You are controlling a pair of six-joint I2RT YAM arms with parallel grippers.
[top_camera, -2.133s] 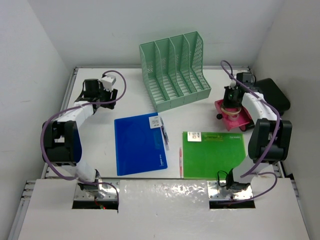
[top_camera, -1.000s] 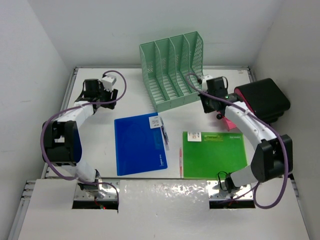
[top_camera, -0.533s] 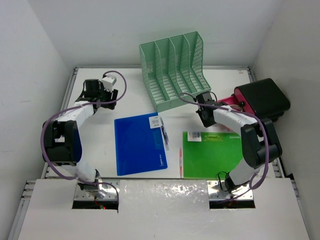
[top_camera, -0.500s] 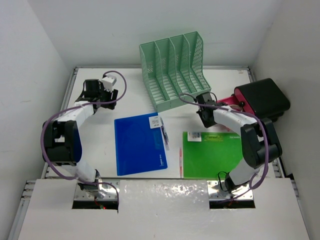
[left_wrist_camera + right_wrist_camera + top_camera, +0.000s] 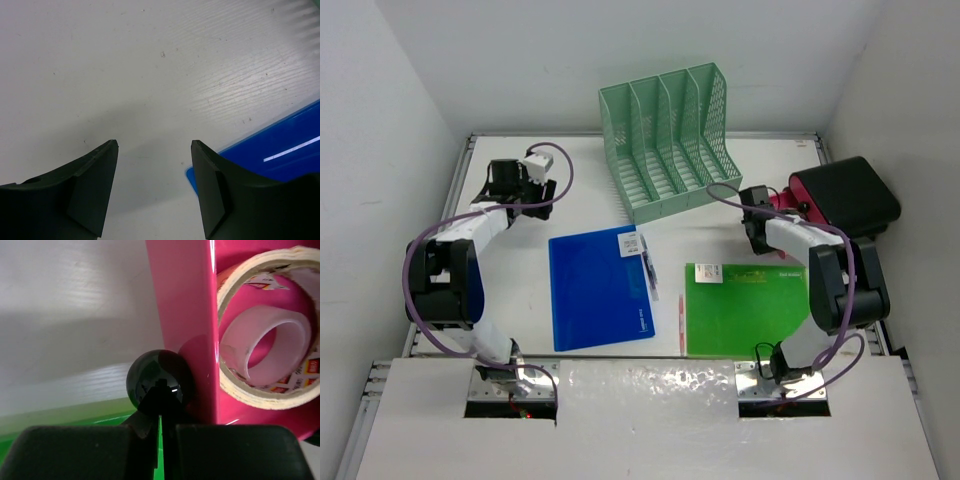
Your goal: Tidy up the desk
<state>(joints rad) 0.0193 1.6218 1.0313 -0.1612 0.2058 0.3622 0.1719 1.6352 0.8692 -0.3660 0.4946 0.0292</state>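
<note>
Top external | near: green folder right, blue folder left, flat on the desk, which spans the view | mid: right gripper fingers pressed together at a black ball beside pink tray; left gripper fingers apart above bare desk | far: mint rack

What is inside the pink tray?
A tape roll lies in the pink tray. The rest of its inside falls outside the wrist view, and from above only its rim shows beside a black case.
</note>
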